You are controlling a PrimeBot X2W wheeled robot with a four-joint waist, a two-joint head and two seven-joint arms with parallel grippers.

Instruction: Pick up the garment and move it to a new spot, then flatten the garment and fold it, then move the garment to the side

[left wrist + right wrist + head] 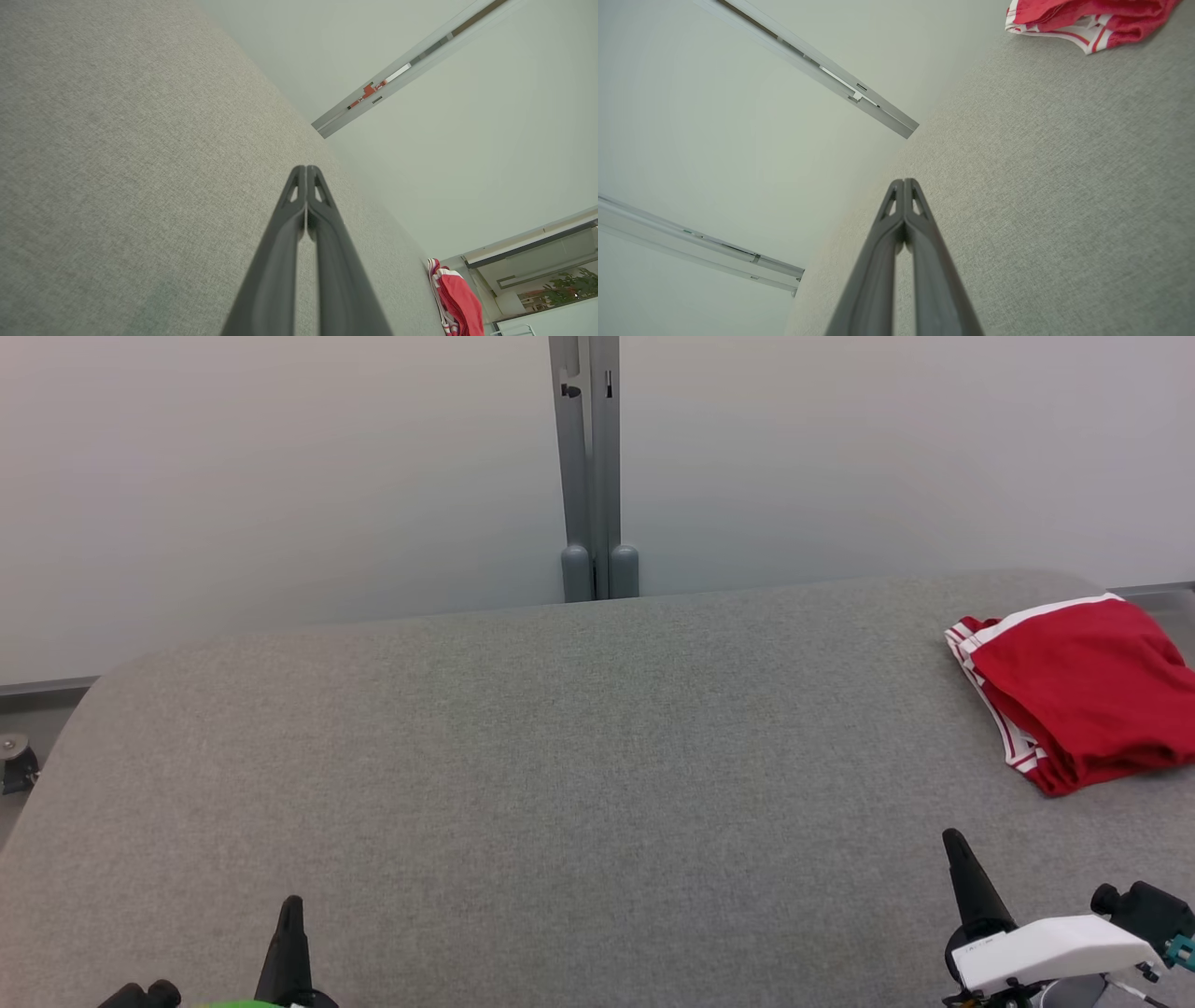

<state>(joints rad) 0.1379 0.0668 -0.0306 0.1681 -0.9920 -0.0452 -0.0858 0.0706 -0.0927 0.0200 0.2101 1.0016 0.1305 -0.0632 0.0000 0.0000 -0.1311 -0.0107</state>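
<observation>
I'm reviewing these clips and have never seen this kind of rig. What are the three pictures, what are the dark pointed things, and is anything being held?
This is a two-armed robot. The head view looks down from its head at a grey fabric-covered table. The dark spikes at the bottom are its two grippers: the left gripper and the right gripper. The other two pictures come from cameras on each wrist, looking along that gripper's own fingers. In both, the fingers are pressed together with nothing between them, so nothing is held. A folded red garment with white stripes lies at the table's far right, apart from both grippers. Behind the table stand pale wall panels.
</observation>
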